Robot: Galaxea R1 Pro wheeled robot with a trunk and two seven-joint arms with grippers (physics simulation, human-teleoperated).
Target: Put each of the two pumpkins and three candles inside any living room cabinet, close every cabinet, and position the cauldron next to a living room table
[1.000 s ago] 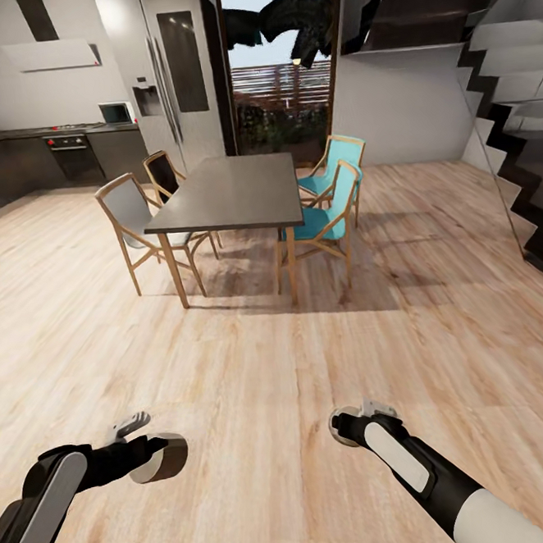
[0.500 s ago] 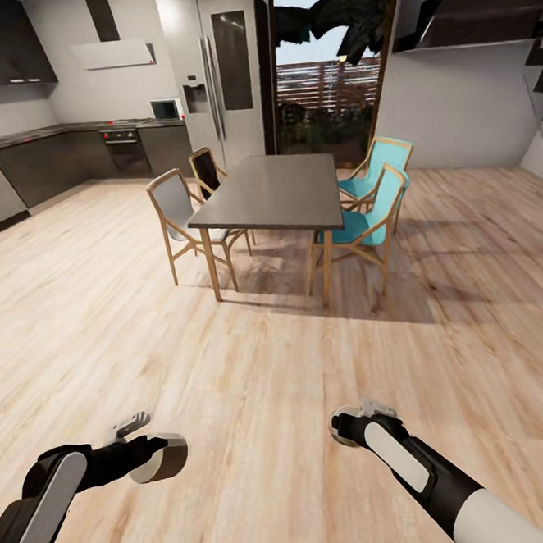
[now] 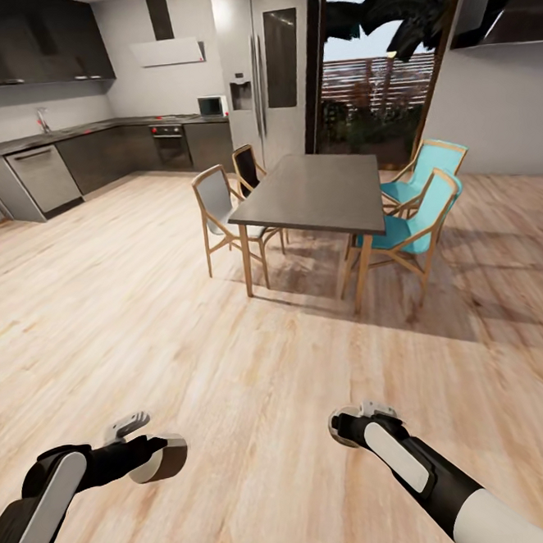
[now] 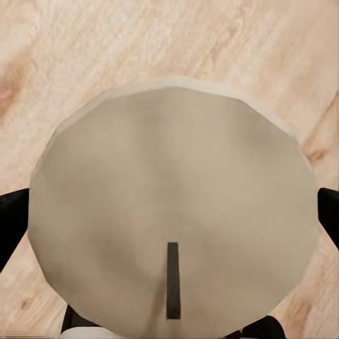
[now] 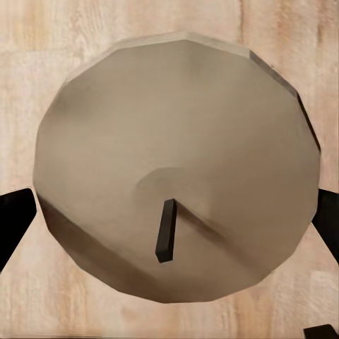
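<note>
The left gripper [image 3: 148,458] and the right gripper [image 3: 355,423] are each being closed around a candle [image 4: 173,219], a pale candle [image 5: 176,169], over the wood floor [image 3: 257,388], where slipping is being risked in transit.

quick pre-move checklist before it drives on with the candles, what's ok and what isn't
1. Left tool loaded: ok, a pale candle sits between its black fingers.
2. Right tool loaded: ok, a second candle sits between its fingers.
3. Floor just ahead of the arms free: ok, bare wood.
4. Dining table and chairs out of the way: ok, well ahead and apart from the arms.
5. Living room cabinet located: not ok.
6. Grip firmness: cannot tell.
</note>
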